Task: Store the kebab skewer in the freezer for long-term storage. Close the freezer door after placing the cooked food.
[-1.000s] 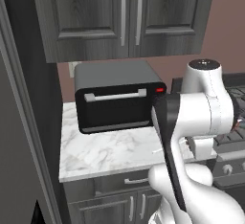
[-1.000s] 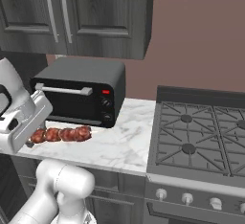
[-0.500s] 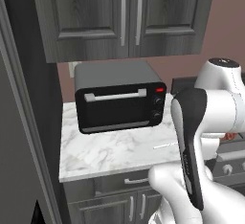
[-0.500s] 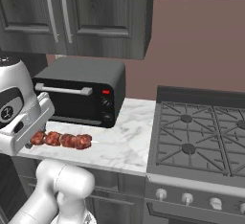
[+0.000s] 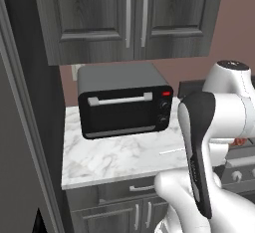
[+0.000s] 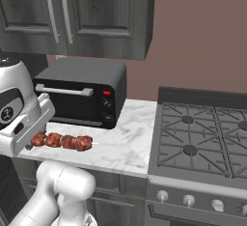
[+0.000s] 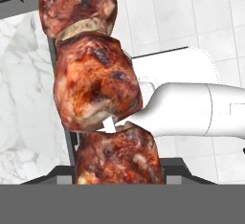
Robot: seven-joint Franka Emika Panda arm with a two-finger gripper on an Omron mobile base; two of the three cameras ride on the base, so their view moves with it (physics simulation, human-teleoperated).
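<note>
1. Step in hand, as judged: transport. The kebab skewer [image 6: 61, 141] was off the surface [image 6: 126, 145] and carried by the claw [image 7: 117, 168], clamped on the skewer's near end; in the hand view the bottom meat chunk sat right between the two dark tips.
2. Skewer position: it stuck out sideways from the claw, roughly level, hanging just above the front edge of the marble surface. Four or so reddish-brown chunks were counted in the right base view; the pale stick tip showed past the last chunk.
3. Placement and door closing were both not yet done. The freezer interior could not be made out; a tall grey panel [image 5: 20, 142] ran along the far left of the left base view, but whether it was the freezer door could not be told.
4. Next move, as judged: swing or drive towards the fridge side, keep the skewer level and the grip firm so the chunks do not slip, then reach a shelf, release, withdraw and push the door shut.
5. Surroundings: black toaster oven [image 6: 79, 98] just behind the claw, and the skewer's free end lay close to its front, so a sweep could clip it. Stove [image 6: 202, 143] lay well apart beyond the skewer's free end. Dark cabinets [image 5: 129, 15] hung above.
</note>
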